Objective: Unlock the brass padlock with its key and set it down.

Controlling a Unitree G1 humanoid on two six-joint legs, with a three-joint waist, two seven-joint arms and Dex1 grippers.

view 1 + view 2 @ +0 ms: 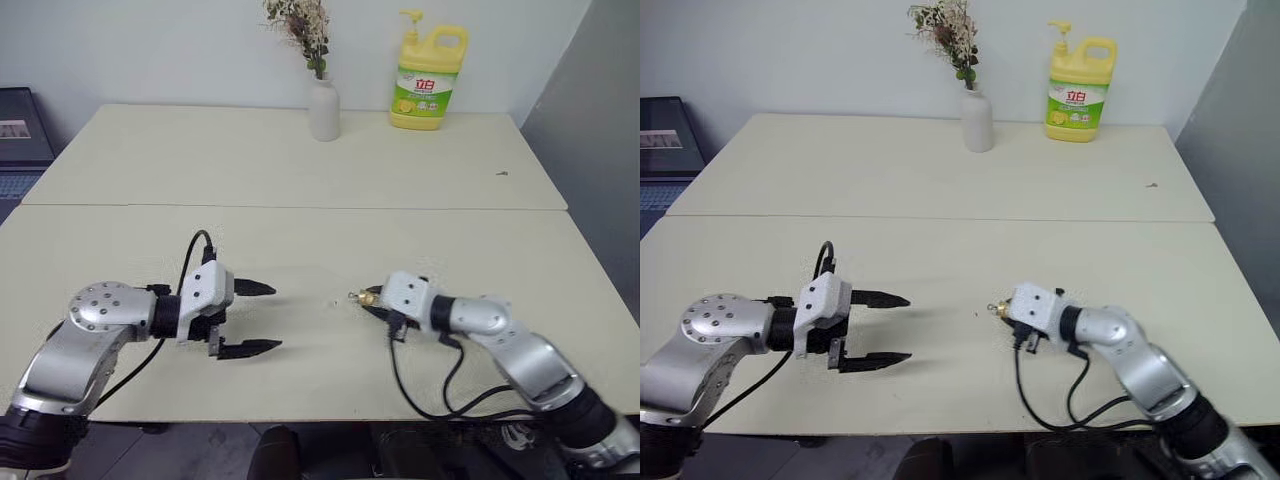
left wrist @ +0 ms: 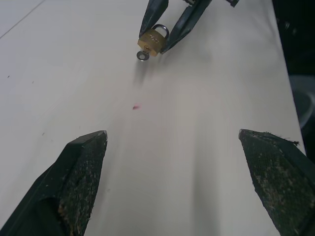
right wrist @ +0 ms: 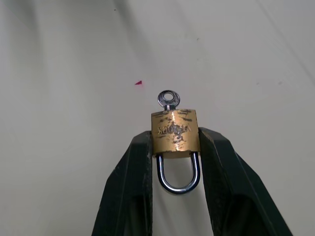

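scuffed brass padlock (image 3: 175, 131), silver shackle closed and key (image 3: 168, 99) in its base, sits clenched between the right hand's (image 3: 175, 147) fingers above the tabletop (image 1: 300, 180). left hand (image 1: 252, 318) hovers released, pointing toward it.

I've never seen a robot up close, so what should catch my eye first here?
The right gripper pinches a tiny brass padlock above the cream table, its key sticking out of the body. Facing it, the left gripper is wide open. At the back stand a yellow detergent bottle and a white vase.
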